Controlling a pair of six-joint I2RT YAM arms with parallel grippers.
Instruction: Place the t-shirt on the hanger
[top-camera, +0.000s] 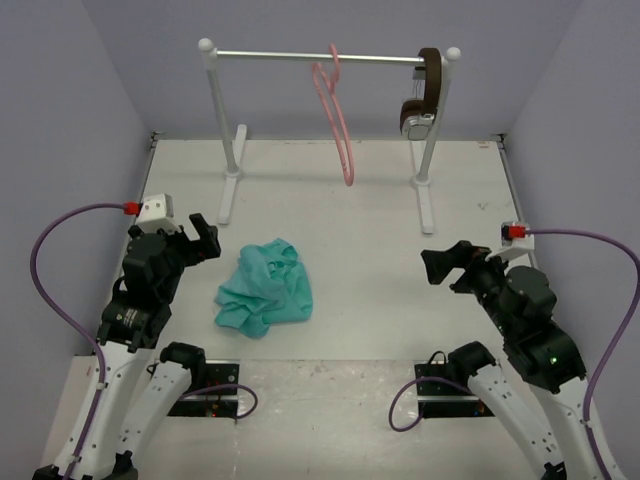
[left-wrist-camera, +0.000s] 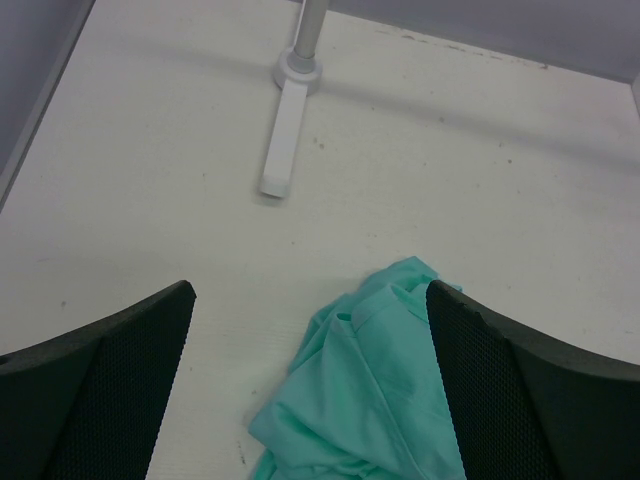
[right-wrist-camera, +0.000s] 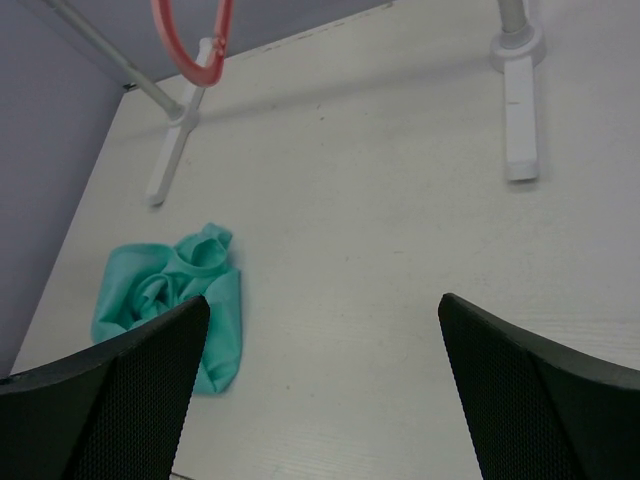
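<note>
The teal-green t-shirt (top-camera: 266, 286) lies crumpled on the table, left of the middle. It also shows in the left wrist view (left-wrist-camera: 370, 390) and in the right wrist view (right-wrist-camera: 170, 290). The pale-pink hanger (top-camera: 334, 110) hangs by its hook from the white rail at the back; its lower loop shows in the right wrist view (right-wrist-camera: 192, 45). My left gripper (top-camera: 199, 236) is open and empty, just left of the shirt and apart from it. My right gripper (top-camera: 448, 264) is open and empty, well to the right of the shirt.
A white rack (top-camera: 330, 57) with two posts and long flat feet (top-camera: 229, 195) stands at the back. Brown-and-silver headphones (top-camera: 423, 95) hang at the rail's right end. Grey walls close the table at left, right and back.
</note>
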